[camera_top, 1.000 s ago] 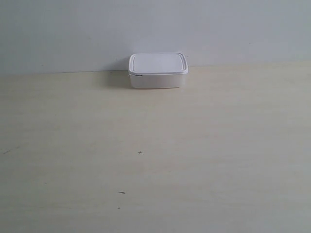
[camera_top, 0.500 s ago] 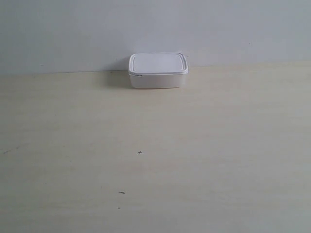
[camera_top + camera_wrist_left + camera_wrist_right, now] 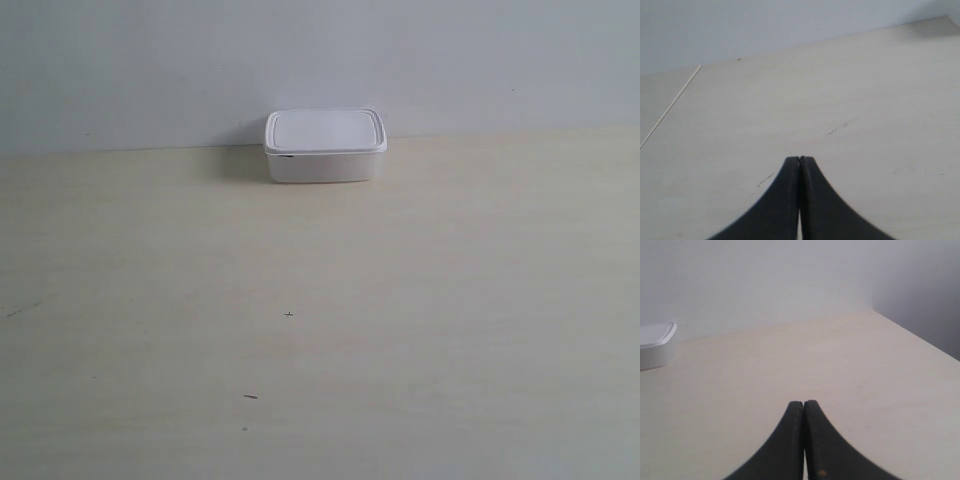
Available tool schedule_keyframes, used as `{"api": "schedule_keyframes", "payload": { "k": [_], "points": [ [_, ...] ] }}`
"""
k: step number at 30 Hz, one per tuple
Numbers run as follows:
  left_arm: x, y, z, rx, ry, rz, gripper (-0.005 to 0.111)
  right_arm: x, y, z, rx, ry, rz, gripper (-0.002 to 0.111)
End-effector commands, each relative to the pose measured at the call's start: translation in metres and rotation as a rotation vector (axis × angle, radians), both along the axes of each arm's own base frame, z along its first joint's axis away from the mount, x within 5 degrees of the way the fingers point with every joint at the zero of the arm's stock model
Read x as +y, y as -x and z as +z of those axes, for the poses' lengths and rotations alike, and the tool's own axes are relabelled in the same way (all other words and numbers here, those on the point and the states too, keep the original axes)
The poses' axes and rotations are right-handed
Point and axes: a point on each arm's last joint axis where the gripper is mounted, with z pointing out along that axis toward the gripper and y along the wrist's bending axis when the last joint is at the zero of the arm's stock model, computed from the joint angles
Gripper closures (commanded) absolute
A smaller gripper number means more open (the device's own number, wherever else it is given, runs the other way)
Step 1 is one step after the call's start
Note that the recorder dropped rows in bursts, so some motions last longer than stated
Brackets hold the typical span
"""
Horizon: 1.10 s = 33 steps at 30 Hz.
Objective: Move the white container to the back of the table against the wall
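Observation:
The white container [image 3: 325, 146], lid on, rests at the far edge of the beige table [image 3: 320, 330], touching the pale grey wall [image 3: 320, 60]. The right wrist view catches part of that white container [image 3: 655, 345] far off to one side. My left gripper [image 3: 800, 160] is shut with nothing in it, well above bare table. My right gripper [image 3: 803, 403] is likewise shut and empty, well away from the box. Neither arm shows in the exterior view.
A table seam or edge line [image 3: 670, 107] runs past the left gripper. In the right wrist view the table [image 3: 815, 365] ends at an edge [image 3: 915, 337] beside a grey side wall [image 3: 925, 290]. Tiny dark specks [image 3: 288, 315] mark the wood.

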Motion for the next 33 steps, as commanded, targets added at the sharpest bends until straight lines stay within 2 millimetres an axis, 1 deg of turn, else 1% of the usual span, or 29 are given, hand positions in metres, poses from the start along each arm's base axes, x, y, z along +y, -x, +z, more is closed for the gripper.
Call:
{"api": "schedule_keyframes", "payload": {
  "k": [1, 19, 23, 28, 33],
  "points": [
    [-0.0007, 0.0001, 0.0005, -0.011, 0.012, -0.006, 0.107, 0.0011, 0.0003, -0.0023, 0.019, 0.04, 0.018, 0.108],
    [-0.0008, 0.0, 0.0006, -0.013, 0.011, -0.007, 0.107, 0.0042, -0.0002, -0.0026, 0.017, 0.008, 0.062, 0.108],
    [-0.0008, 0.0, 0.0006, -0.013, 0.011, -0.007, 0.107, 0.0042, -0.0002, -0.0026, 0.027, 0.076, 0.076, 0.108],
    [-0.0011, 0.0, 0.0004, -0.013, 0.022, -0.007, 0.107, 0.0062, -0.0004, -0.0028, 0.017, -0.006, 0.083, 0.108],
    [-0.0026, -0.0002, -0.0002, -0.026, 0.096, -0.002, 0.107, 0.0066, -0.0004, -0.0028, 0.015, -0.021, 0.084, 0.108]
  ]
}}
